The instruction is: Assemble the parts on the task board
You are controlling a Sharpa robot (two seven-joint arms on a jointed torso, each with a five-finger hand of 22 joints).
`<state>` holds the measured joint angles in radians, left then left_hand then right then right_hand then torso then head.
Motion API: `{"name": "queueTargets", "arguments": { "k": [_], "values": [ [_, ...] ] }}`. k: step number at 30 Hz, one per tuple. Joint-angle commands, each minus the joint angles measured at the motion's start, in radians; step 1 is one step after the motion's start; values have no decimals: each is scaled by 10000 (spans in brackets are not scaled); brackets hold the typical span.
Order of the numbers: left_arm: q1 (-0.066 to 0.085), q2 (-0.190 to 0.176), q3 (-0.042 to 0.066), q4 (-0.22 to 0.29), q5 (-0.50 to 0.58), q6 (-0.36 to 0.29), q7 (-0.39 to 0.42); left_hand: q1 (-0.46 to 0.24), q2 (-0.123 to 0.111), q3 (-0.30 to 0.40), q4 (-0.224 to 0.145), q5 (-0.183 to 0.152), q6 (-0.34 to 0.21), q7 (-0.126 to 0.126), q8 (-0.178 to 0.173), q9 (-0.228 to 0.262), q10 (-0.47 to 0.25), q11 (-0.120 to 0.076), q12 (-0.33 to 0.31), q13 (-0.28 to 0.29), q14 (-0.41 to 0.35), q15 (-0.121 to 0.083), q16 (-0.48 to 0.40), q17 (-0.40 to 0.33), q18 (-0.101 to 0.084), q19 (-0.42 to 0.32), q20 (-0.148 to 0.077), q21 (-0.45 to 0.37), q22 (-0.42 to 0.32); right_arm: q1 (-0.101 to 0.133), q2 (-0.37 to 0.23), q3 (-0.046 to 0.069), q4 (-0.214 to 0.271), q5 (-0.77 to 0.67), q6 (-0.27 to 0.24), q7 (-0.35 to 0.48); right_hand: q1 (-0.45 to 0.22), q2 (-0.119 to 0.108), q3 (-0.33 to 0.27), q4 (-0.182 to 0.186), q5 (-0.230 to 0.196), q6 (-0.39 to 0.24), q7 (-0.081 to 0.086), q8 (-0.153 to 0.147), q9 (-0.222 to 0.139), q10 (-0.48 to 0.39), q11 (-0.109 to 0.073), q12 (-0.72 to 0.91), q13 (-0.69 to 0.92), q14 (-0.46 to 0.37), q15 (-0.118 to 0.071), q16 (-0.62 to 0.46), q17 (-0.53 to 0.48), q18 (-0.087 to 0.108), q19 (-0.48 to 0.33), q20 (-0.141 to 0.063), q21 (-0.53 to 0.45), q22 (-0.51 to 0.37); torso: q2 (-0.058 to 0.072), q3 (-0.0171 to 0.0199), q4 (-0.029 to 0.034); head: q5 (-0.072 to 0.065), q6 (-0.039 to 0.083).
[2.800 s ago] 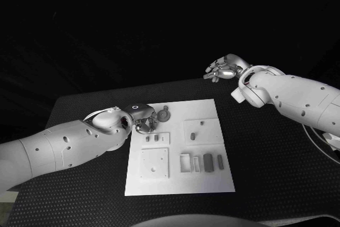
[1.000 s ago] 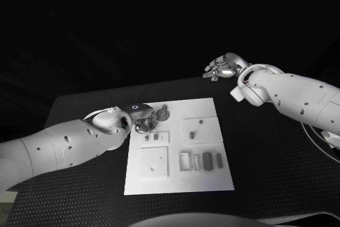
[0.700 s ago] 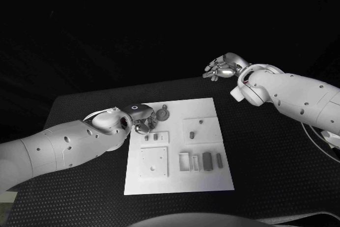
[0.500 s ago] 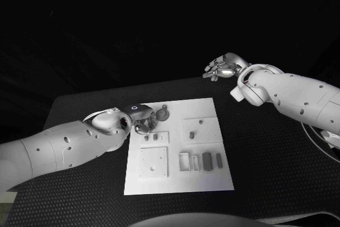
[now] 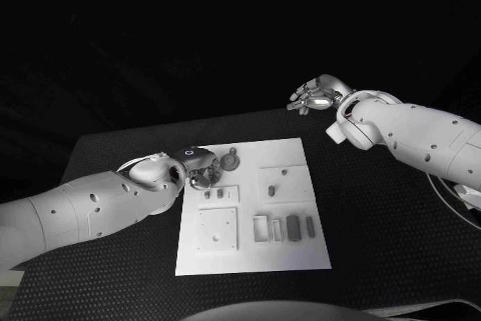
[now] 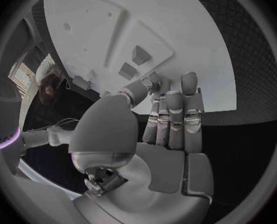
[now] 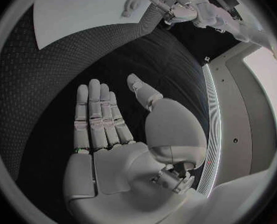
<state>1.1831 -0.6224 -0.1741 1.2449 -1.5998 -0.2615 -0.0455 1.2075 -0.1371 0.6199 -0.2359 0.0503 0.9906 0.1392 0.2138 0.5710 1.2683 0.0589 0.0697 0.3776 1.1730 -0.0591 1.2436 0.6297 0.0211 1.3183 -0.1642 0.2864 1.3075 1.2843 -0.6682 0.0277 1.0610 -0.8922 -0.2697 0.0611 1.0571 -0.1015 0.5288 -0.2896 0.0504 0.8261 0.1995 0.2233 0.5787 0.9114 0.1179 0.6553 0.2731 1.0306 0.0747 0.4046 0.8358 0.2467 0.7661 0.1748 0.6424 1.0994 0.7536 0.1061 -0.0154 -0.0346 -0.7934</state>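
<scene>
Left hand (image 5: 201, 169), fingers together and apparently empty, hovers at the board's (image 5: 290, 262) far-left corner beside two small parts (image 5: 213, 194), seemingly poised to pick one; right hand (image 5: 315, 97) waits open, well beyond the board.

A: Head camera looks steeply down on the black table (image 5: 390, 224), task board (image 5: 286, 262) centred, both arms entering from the sides.

B: Wrist cameras?

A: Each sits close behind its own palm. Left faces the task board (image 6: 194, 45); right faces table, catching the board's corner (image 7: 82, 10).
</scene>
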Motion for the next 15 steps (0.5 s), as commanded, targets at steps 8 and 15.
{"name": "queueTargets", "arguments": {
  "k": [8,15],
  "values": [
    [-30,-37,-20,-64,12,128,-179,38,-155,-56,55,41,-338,35,-170,-69,-142,4,-23,1,-22,58,50,9,594,6,107,-6,224,-5,-3,4,-11,-4,112,65,-94,29,65,15,27,-81,-2,34,-16,-68,26,64,-20,76,12,-63,15,151,2,28,-63,13,0,-2,-5,-17,-7],
    [-30,-75,-19,-111,19,143,-306,17,-247,-98,142,21,-1080,64,-475,-265,-181,13,1,40,-32,70,77,2,622,12,130,-2,222,-8,-24,4,-6,-21,112,55,-90,31,67,14,27,-81,-2,35,-16,-69,26,66,-23,77,12,-65,17,151,1,27,-63,14,-3,-4,-3,-7,6]
  ]
}}
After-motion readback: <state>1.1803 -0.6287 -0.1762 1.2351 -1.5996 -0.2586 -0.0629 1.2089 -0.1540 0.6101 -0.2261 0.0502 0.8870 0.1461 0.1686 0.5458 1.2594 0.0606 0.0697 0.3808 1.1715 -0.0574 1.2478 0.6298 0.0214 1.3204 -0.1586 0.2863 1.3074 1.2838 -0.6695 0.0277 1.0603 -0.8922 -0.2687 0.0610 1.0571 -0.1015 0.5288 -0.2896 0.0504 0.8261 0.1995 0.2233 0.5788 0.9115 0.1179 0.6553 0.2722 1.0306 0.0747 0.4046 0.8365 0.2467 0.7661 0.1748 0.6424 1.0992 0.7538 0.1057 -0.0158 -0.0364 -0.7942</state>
